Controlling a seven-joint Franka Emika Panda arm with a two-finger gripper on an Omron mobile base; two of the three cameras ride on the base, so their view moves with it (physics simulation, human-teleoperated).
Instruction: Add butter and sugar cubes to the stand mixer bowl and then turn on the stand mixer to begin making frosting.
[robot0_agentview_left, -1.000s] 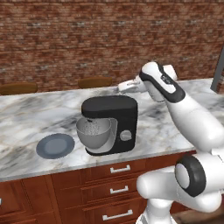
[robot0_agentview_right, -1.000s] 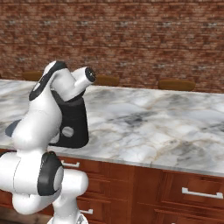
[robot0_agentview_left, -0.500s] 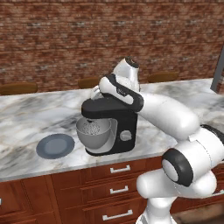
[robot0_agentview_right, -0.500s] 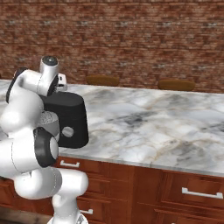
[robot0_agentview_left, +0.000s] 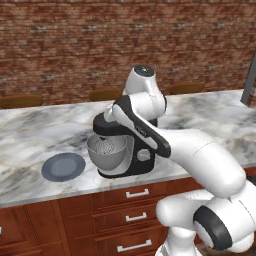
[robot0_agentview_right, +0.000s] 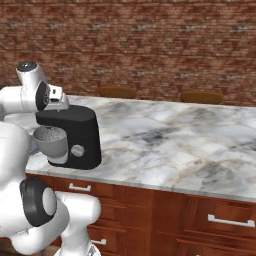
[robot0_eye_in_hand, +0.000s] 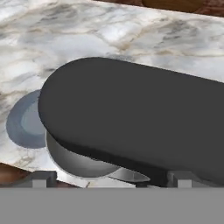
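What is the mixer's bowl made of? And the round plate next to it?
The stand mixer bowl looks like smooth grey metal: its sides catch soft shine. The plate looks like blue-grey glazed ceramic or plastic; its flat, even colour leaves that open.

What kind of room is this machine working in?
Most likely a kitchen: a marble counter over wooden drawers, with a black stand mixer and a plate on it, against a brick wall.

Matt black stand mixer (robot0_agentview_left: 131, 150) with a smooth grey metal stand mixer bowl (robot0_agentview_left: 106, 152); glossy veined marble counter (robot0_agentview_right: 165, 145); rough brick wall (robot0_agentview_left: 75, 45).
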